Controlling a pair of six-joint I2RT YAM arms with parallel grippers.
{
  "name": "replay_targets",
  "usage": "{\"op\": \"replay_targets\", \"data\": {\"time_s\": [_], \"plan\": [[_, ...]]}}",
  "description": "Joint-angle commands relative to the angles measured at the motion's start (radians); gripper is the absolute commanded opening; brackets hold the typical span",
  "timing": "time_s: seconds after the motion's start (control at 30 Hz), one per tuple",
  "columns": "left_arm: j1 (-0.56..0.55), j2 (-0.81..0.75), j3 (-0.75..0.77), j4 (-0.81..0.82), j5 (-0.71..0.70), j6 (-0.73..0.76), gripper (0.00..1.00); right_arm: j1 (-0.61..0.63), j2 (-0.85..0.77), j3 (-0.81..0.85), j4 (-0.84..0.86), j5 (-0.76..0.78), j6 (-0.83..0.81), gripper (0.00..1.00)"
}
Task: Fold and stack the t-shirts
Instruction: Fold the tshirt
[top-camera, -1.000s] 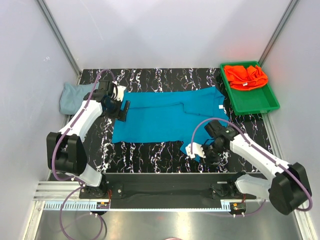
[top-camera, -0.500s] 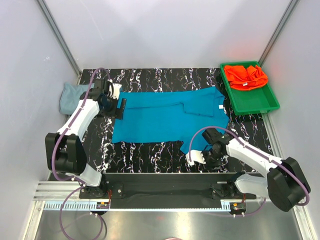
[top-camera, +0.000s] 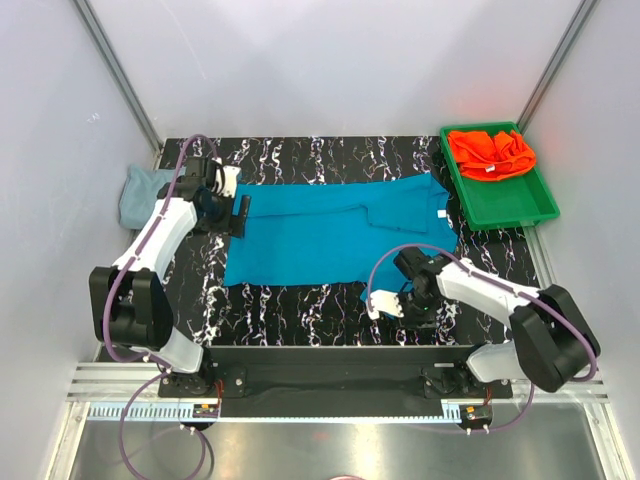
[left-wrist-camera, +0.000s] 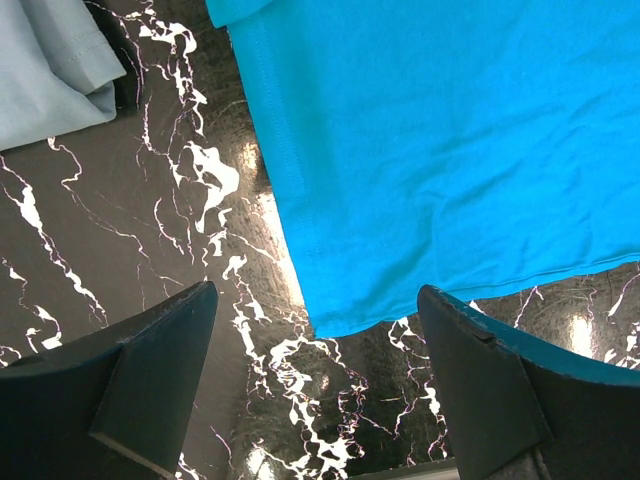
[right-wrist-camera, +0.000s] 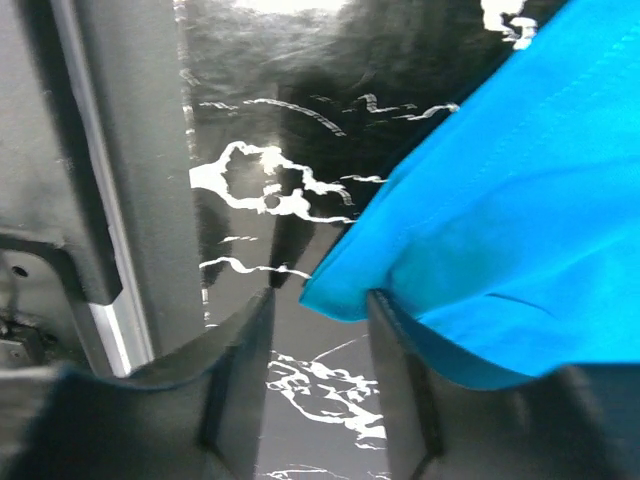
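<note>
Teal t-shirt (top-camera: 320, 235) flat on the desk (top-camera: 300, 300): left fingers (left-wrist-camera: 150, 370) spread wide over one corner, right fingers (right-wrist-camera: 235, 380) part-spread astride another. Seat cloth deep before closing

place: robot lab cell | cues: white walls (top-camera: 330, 60); aluminium rails (top-camera: 115, 70) (marbled table (top-camera: 300, 310))

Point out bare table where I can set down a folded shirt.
Two bare strips of table: the far one between the teal shirt and the back edge, and the near one between its hem and the front edge. Crowded: far left, grey shirt and left end effector; right, green tray and right end effector at the teal corner.
</note>
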Motion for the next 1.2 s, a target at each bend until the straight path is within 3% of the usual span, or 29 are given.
{"op": "replay_targets", "data": {"time_s": [0.0, 0.03, 0.07, 0.13, 0.17, 0.2, 0.3, 0.5, 0.7, 1.17], "plan": [[0.012, -0.053, 0.025, 0.014, 0.012, -0.013, 0.88, 0.008, 0.05, 0.022, 0.061, 0.029, 0.017, 0.44], [0.015, -0.056, 0.022, 0.017, 0.013, -0.013, 0.88, 0.008, 0.057, 0.032, 0.06, 0.032, 0.017, 0.38], [0.015, -0.06, 0.019, 0.017, 0.013, -0.013, 0.88, 0.008, 0.065, 0.036, 0.054, 0.032, 0.017, 0.22], [0.018, -0.062, 0.014, 0.019, 0.015, -0.011, 0.88, 0.008, 0.065, 0.045, 0.051, 0.035, 0.026, 0.12], [0.02, -0.062, 0.013, 0.02, 0.015, -0.011, 0.88, 0.008, 0.056, 0.049, 0.052, 0.038, 0.034, 0.02], [0.022, -0.062, 0.008, 0.02, 0.015, -0.013, 0.88, 0.008, 0.048, 0.055, 0.046, 0.038, 0.046, 0.0], [0.023, -0.063, -0.012, 0.019, 0.019, -0.028, 0.88, 0.008, -0.001, 0.095, 0.043, 0.055, 0.094, 0.0], [0.038, -0.097, -0.154, 0.012, 0.174, -0.114, 0.88, 0.008, -0.096, 0.238, 0.052, 0.067, 0.259, 0.0], [0.142, -0.042, -0.24, 0.012, 0.328, -0.224, 0.74, 0.008, -0.09, 0.29, 0.069, 0.09, 0.333, 0.0], [0.244, 0.113, -0.245, 0.025, 0.319, -0.252, 0.67, 0.008, -0.064, 0.316, 0.101, 0.089, 0.341, 0.0]]}}
